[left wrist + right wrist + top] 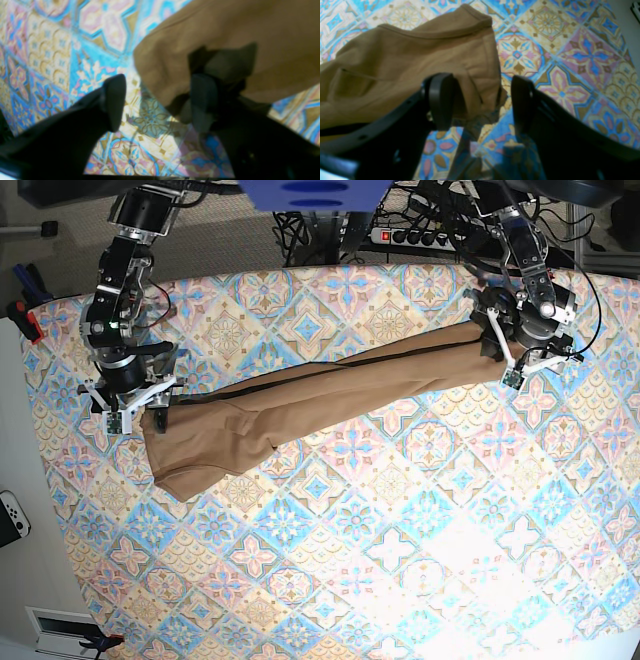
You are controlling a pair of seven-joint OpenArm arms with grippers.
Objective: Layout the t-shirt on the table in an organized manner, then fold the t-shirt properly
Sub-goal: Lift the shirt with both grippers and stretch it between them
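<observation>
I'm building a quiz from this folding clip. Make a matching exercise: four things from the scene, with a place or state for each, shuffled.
Things:
1. t-shirt
2. left gripper
3. right gripper
4. table

Places or states:
A. covered in pastel diamond tiles
B. open, at the cloth's end on the base view's left
C. stretched in a long band between the arms
D. open, at the cloth's end on the base view's right

Pairs: 1-C, 2-D, 3-B, 4-A

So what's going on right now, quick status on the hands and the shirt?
Left hand open at one shirt end. Right hand open at the other. T-shirt stretched in a long band across the table, not yet folded. Nothing in the way.
</observation>
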